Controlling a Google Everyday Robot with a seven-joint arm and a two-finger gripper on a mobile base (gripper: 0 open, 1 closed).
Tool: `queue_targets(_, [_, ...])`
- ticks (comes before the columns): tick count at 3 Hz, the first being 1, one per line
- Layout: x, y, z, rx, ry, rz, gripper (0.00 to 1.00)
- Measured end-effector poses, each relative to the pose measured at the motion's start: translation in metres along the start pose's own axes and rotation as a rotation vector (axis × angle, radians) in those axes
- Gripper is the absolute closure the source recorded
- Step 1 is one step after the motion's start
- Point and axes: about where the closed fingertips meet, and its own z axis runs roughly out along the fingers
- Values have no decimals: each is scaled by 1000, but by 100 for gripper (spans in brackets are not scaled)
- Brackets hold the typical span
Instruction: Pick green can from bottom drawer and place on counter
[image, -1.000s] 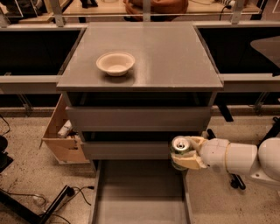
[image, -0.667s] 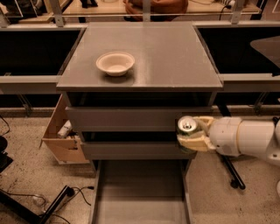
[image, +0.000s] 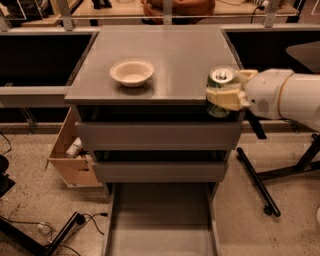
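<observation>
Counter (image: 170, 50) lies just left of and behind the gripper (image: 225, 98). Bottom drawer (image: 160, 220), open well below it, holds no can, so the pick appears done. The gripper is clamped around the upright green can (image: 221, 76), right of the bowl (image: 132, 72), at the counter's front right corner; lifting over, setting down and releasing appear to remain.

The green can (image: 221, 80) is upright, its silver top and pull tab facing up. The cream pincer (image: 222, 96), reaching in from the right, is clamped round its middle. The can hangs at the front right corner of the counter (image: 170, 55), a smooth grey slab; its base dips below the slab's front edge. Whether the two touch cannot be told. Far beneath, the bottom drawer (image: 160, 225) is pulled out, a shallow grey tray with low sides.
</observation>
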Motion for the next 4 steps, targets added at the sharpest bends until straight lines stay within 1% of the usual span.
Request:
queue_targets(1, [-50,-54,14,111,-67,53,100])
queue_targets(2, [-94,-105,63,141,-118,125,100])
queue_targets(3, [-98,-109,69,134,-124,118,100])
queue_targets(4, [-96,-146,122,95,-101,151,100])
